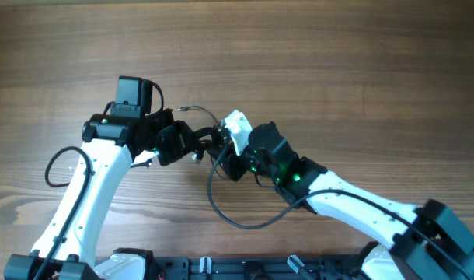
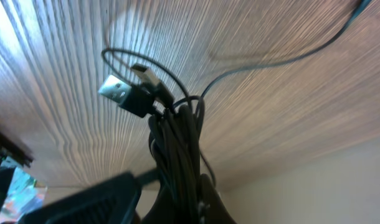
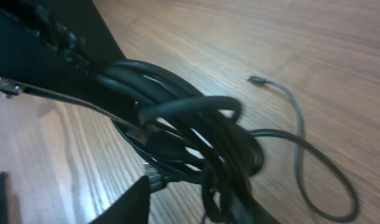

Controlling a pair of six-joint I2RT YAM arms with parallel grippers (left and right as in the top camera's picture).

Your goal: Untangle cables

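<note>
— What do we see on our wooden bench (image 1: 338, 62)?
— Our left gripper (image 1: 192, 145) and right gripper (image 1: 226, 155), tip to tip.
— Where are the cables (image 2: 177, 143)?
— Bunched in a knot between both. The left gripper pinches the bunch. We cannot tell if the right one squeezes it.
— Anything smaller?
— A silver plug (image 2: 117, 92) pokes out just past the left gripper.

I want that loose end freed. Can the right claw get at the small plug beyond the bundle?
Probably not yet: the cable bundle sits across the right claw, between it and the small plug.
</note>
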